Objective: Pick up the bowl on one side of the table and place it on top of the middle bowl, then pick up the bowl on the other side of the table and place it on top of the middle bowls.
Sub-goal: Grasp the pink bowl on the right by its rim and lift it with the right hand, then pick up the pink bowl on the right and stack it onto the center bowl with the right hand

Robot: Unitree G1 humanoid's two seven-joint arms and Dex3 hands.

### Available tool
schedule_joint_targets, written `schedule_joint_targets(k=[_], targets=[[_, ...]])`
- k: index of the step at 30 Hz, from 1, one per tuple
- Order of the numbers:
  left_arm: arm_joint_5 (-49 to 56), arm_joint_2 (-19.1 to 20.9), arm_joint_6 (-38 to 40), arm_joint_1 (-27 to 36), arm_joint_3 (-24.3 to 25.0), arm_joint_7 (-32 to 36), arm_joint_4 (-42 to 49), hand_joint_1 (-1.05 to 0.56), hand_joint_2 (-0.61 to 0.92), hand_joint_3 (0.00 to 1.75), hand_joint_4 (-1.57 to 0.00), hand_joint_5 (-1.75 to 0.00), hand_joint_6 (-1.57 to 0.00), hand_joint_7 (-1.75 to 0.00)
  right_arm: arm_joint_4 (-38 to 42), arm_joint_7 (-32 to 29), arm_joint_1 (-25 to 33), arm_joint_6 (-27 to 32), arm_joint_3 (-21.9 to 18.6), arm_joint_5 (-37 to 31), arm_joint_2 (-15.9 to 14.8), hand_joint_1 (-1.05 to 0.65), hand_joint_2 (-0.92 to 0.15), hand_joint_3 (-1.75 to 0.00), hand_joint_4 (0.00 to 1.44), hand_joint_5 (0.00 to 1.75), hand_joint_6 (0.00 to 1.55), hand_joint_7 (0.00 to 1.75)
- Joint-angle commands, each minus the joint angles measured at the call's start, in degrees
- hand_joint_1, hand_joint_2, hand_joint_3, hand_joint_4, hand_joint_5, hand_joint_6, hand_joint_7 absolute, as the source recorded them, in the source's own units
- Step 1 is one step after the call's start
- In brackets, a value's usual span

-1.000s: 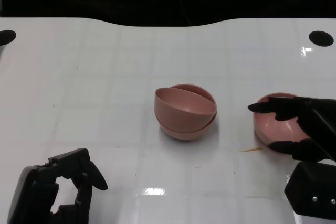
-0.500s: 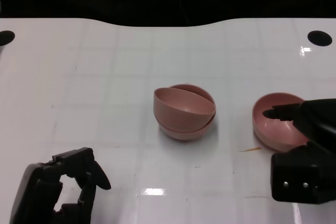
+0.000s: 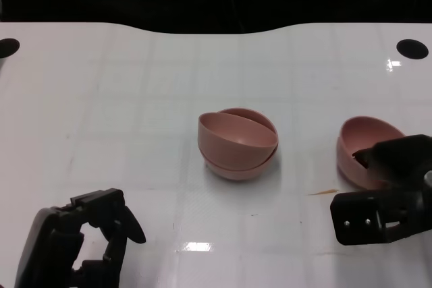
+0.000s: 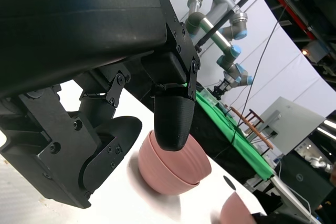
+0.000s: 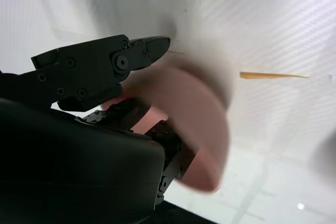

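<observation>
On my head view I have the white table (image 3: 135, 99) in front of me, with two pink bowls stacked at its centre: the upper bowl (image 3: 237, 137) sits tilted inside the lower bowl (image 3: 236, 166), its rim higher toward 9 o'clock. My left wrist view shows the same stack (image 4: 173, 163) beyond my own fingers.

The third bowl (image 3: 364, 150) is at about 3 o'clock from the stack, well apart from it. It is tipped, with its near edge raised, and my right hand (image 3: 391, 193) is on it: fingers (image 3: 395, 156) reach over the near rim into the bowl. In the right wrist view the bowl (image 5: 194, 124) is blurred, but I see its wall between open black fingers (image 5: 105, 69) on the outside and others inside. A thin orange sliver (image 3: 322, 192) lies on the table just beside that bowl, toward the stack.

My left hand (image 3: 81, 244) is at 7 o'clock, low near the table edge, holding nothing. Its fingers (image 3: 125, 224) are curved but apart, touching no bowl.

Two black round marks (image 3: 412, 48) sit at the far corners of the table.
</observation>
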Motion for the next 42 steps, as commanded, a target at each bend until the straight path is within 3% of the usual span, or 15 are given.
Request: schedule_joint_targets(k=[1,3,5,6,7,9,12,18,23,28,37,39,40,41,42], targets=[[0.1,0.5,0.0,0.4,0.5,-0.8,-0.2,-0.03,0.24,1.59,-0.86,-1.69,-0.84,-1.47,5.8,-2.6,-2.6,-2.6,1.5,0.7,-0.4,-0.33,-0.92,-0.05,0.73,0.11,0.57,0.04],[0.2,0.5,0.2,0.5,0.5,-0.8,-0.5,-0.04,0.24,1.59,-0.86,-1.69,-0.84,-1.47,8.3,-4.0,-3.7,-4.1,2.0,1.4,-0.4,-0.28,-0.92,-0.08,0.89,0.16,0.7,0.08],[0.3,0.5,0.4,0.6,0.6,-0.9,-0.6,-0.05,0.24,1.59,-0.86,-1.69,-0.84,-1.47,10.5,-6.5,-4.4,-5.7,2.4,1.7,-0.4,-0.26,-0.92,-0.1,0.95,0.17,0.75,0.09],[0.4,0.4,0.5,0.6,0.7,-0.9,-0.7,-0.05,0.23,1.59,-0.86,-1.69,-0.84,-1.48,11.9,-8.3,-4.7,-6.5,2.6,1.8,-0.3,-0.24,-0.92,-0.07,1.04,0.22,0.87,0.12],[0.3,0.4,0.5,0.6,0.7,-1.0,-0.7,-0.04,0.23,1.59,-0.86,-1.69,-0.84,-1.48,13.3,-11.1,-4.9,-7.4,2.5,1.8,-0.1,-0.21,-0.92,-0.05,1.1,0.36,1.0,0.1],[0.5,0.5,0.3,0.4,0.6,-0.9,-0.4,-0.03,0.23,1.59,-0.86,-1.69,-0.84,-1.48,15.1,-16.8,-5.0,-9.3,2.1,2.3,0.1,-0.19,-0.89,-0.01,0.96,1.04,1.15,0.06],[0.9,0.5,-0.1,0.2,0.7,-0.6,0.0,-0.02,0.23,1.59,-0.86,-1.7,-0.84,-1.47,16.3,-24.3,-4.8,-11.8,1.5,2.9,0.0,-0.14,-0.9,-0.01,0.89,1.42,1.27,0.07],[1.1,0.5,0.1,0.2,0.8,-0.6,0.0,-0.03,0.22,1.6,-0.86,-1.69,-0.84,-1.47,11.9,-28.2,-4.3,-12.9,0.5,3.6,-1.3,-0.14,-0.92,-0.05,0.87,1.54,1.3,0.07],[1.1,0.4,0.1,0.1,0.8,-0.6,0.1,-0.03,0.23,1.59,-0.86,-1.7,-0.84,-1.47,8.2,-27.5,-3.5,-12.3,-0.6,4.5,-1.5,-0.14,-0.92,-0.06,0.85,1.66,1.32,0.09],[0.8,0.4,0.3,0.2,0.7,-0.8,0.1,-0.02,0.23,1.59,-0.86,-1.69,-0.84,-1.47,3.9,-29.9,-4.0,-13.9,-2.5,6.5,-0.6,-0.11,-0.86,-0.03,0.88,1.73,1.3,0.09],[1.5,0.4,0.3,0.0,0.7,-0.5,0.1,-0.01,0.22,1.59,-0.86,-1.69,-0.84,-1.47,6.0,-29.1,-8.0,-21.5,-3.5,13.6,2.7,-0.04,-0.88,-0.05,0.9,1.75,1.39,0.16],[1.6,0.4,0.3,-0.1,0.7,-0.5,0.2,-0.01,0.22,1.59,-0.86,-1.69,-0.84,-1.47,7.1,-28.6,-9.1,-22.8,-3.5,14.7,3.7,-0.05,-0.88,-0.07,0.89,1.75,1.37,0.22],[1.6,0.4,0.4,-0.1,0.7,-0.5,0.2,-0.01,0.22,1.59,-0.86,-1.69,-0.84,-1.47,8.2,-28.9,-9.9,-23.9,-3.3,15.1,4.5,-0.05,-0.83,-0.18,0.89,1.75,1.26,0.51],[1.5,0.4,0.4,-0.2,0.7,-0.6,0.3,-0.02,0.21,1.6,-0.86,-1.69,-0.84,-1.47,9.3,-29.4,-10.7,-25.0,-3.1,15.4,5.2,-0.04,-0.63,-0.57,0.9,1.75,1.03,1.01],[1.4,0.4,0.6,-0.2,0.6,-0.7,0.2,-0.02,0.21,1.6,-0.86,-1.69,-0.84,-1.47,10.6,-29.7,-11.5,-26.1,-2.9,15.6,5.9,-0.03,-0.51,-0.79,0.91,1.75,0.94,1.22]])
